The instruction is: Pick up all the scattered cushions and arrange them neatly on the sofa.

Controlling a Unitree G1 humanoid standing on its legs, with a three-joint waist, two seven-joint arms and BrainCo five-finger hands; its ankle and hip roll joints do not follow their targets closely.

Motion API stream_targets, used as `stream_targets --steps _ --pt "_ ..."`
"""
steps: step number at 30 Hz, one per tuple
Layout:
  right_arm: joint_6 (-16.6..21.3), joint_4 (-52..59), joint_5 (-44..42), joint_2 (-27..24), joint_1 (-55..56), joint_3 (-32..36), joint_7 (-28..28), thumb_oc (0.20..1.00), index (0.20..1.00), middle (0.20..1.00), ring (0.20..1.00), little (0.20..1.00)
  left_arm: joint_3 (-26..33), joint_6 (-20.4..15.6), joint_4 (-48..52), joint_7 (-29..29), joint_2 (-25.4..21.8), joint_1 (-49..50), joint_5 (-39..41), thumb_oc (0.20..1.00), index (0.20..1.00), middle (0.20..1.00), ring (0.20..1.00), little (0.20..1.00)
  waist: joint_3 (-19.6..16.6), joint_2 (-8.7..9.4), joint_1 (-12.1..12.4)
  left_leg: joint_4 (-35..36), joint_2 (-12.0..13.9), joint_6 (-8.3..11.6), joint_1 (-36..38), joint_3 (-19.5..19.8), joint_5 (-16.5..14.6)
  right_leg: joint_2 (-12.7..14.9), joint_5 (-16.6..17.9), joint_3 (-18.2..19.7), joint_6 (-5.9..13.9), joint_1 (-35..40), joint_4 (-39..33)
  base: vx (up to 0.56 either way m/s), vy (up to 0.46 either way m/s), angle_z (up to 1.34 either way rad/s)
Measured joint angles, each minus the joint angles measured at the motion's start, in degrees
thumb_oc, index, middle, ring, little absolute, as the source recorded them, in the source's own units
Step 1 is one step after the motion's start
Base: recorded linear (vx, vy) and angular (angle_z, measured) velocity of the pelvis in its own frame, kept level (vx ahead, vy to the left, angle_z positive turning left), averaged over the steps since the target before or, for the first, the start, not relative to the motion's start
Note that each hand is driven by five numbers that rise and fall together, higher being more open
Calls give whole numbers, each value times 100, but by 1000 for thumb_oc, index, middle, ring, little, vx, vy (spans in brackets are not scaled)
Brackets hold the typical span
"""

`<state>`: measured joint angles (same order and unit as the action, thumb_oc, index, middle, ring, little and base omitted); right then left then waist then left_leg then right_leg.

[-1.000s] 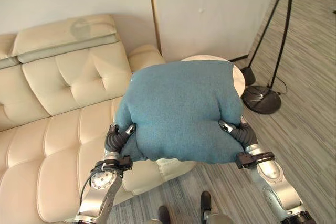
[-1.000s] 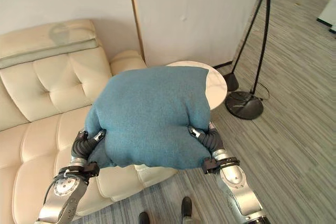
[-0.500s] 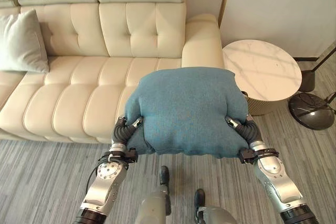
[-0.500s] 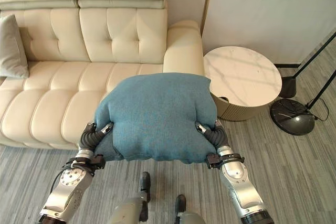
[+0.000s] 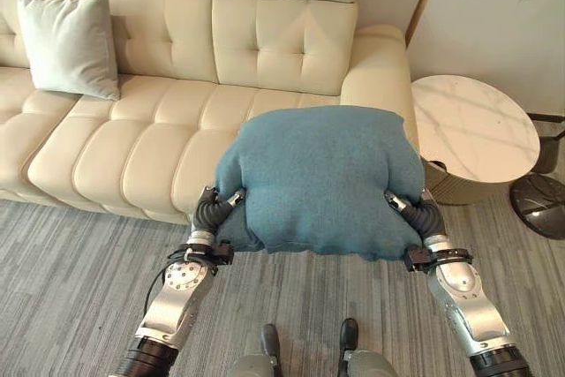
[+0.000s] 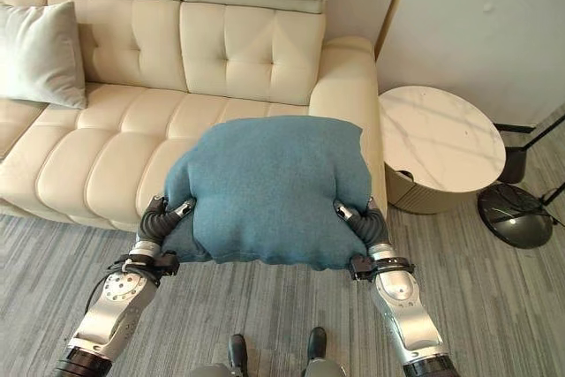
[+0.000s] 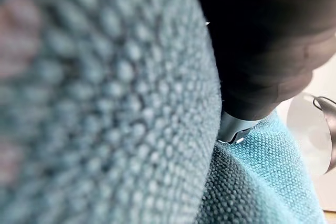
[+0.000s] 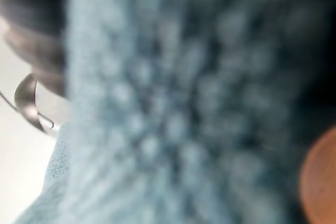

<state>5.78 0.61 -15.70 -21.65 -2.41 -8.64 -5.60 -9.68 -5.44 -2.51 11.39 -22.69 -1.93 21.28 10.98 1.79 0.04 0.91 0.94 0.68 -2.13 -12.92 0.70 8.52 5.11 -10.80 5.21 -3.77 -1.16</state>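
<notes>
Teal cushion (image 5: 322, 181) stays pinched between both hands, above the floor just in front of sofa (image 5: 185, 143). View has swung to face the sofa, so placing looks near. L hand (image 5: 214, 212) & R hand (image 5: 413, 212) curl into its plump, nubby-woven sides. Pale cushion (image 5: 68, 43) already sits far left on sofa.

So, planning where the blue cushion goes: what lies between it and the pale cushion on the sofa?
Bare sofa seat, in both eye views, between the blue cushion and pale cushion.
</notes>
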Motion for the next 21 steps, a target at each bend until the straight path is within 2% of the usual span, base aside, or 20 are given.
stream_targets --steps 3,4,6,7,8,9,10,12,14,16,17,18,19,20,21 --pt "0 5 -2 125 -8 -3 12 200 200 200 200 200 108 -1 3 -15 -14 2 -6 200 200 200 200 200 -34 93 59 -189 -64 -161 -222 -45 -122 57 -17 110 27 -262 202 124 209 -13" --pt "0 5 -2 125 -8 -3 12 200 200 200 200 200 108 -1 3 -15 -14 2 -6 200 200 200 200 200 -34 93 59 -189 -64 -161 -222 -45 -122 57 -17 110 27 -262 202 197 248 -3" --pt "0 8 -10 98 2 -4 27 200 200 200 200 200 90 -3 -18 -18 5 -13 -10 200 200 200 200 200 -27 119 -8 -369 -128 -293 -480 17 -216 188 -117 154 72 -711 946 170 161 25" --pt "-1 12 -11 28 37 -13 33 200 200 200 200 200 73 5 -152 -19 98 -37 -17 200 200 200 200 200 13 52 -141 -492 -124 -390 -466 253 -337 302 -468 351 132 -1247 2108 179 39 52" --pt "-1 16 -12 46 79 -13 34 200 200 200 200 200 69 5 -139 -22 84 20 -21 200 200 200 200 200 -4 64 -187 -431 -130 -409 -415 282 -344 273 -720 449 168 -1375 2321 188 40 58" --pt "-1 41 -12 44 98 -33 46 200 200 200 200 200 70 5 -128 -21 14 39 -21 200 200 200 200 200 -24 114 -212 -411 -142 -343 -409 298 -295 180 -817 508 158 -1392 2230 187 26 18" --pt "3 57 -15 32 66 -81 77 200 200 200 200 200 72 1 -118 -30 -35 46 -21 200 200 200 200 200 1 153 -161 -368 -194 -455 -403 403 -362 83 -935 536 124 -1639 2272 227 30 36" --pt "6 144 -17 22 67 -89 103 200 200 200 200 200 92 -2 -110 -27 -67 32 -21 200 200 200 200 200 63 124 -244 -353 -222 -543 -428 636 -342 -262 -885 511 43 -1771 1854 257 29 44" --pt "7 231 -18 -30 48 -78 103 200 200 200 200 200 83 -1 -114 -24 -46 10 -22 200 200 200 200 200 161 44 -298 -345 -212 -477 -367 730 -304 -430 -662 517 17 -1907 1525 327 -13 39" --pt "10 230 -20 -68 6 -96 105 200 200 200 200 200 103 -1 -125 -25 62 11 -46 200 200 200 200 200 240 23 -294 -355 -233 -454 -201 825 -564 -444 -213 266 2 -2138 1008 349 -41 25" --pt "12 220 -19 -69 7 -89 104 200 200 200 200 200 129 -2 -133 -24 97 15 -48 200 200 200 200 200 275 27 -252 -379 -213 -401 -100 802 -656 -403 -142 104 -1 -2304 1008 279 -46 18" --pt "11 220 -19 -59 17 -92 109 200 200 200 200 200 137 0 -136 -23 114 24 -52 200 200 200 200 200 295 28 -254 -372 -196 -295 11 799 -724 -391 -66 -6 36 -2301 843 419 -76 26" --pt "11 217 -20 -67 111 -77 111 200 200 200 200 200 121 0 -136 -28 111 63 -88 200 200 200 200 200 292 78 -294 -247 -219 -108 357 935 -905 -268 -163 -109 188 -2139 594 475 -117 48" --pt "9 194 -21 -92 164 -39 115 200 200 200 200 200 120 1 -141 -28 154 76 -208 200 200 200 200 200 299 70 -347 -248 -205 30 564 1048 -1024 -217 -15 -264 168 -2016 699 499 -108 53" --pt "2 183 -21 -125 168 19 115 200 200 200 200 200 100 1 -131 -27 228 78 -226 200 200 200 200 200 288 -46 -394 -315 -77 105 609 1075 -1122 -281 44 -435 177 -1951 810 461 -114 34"
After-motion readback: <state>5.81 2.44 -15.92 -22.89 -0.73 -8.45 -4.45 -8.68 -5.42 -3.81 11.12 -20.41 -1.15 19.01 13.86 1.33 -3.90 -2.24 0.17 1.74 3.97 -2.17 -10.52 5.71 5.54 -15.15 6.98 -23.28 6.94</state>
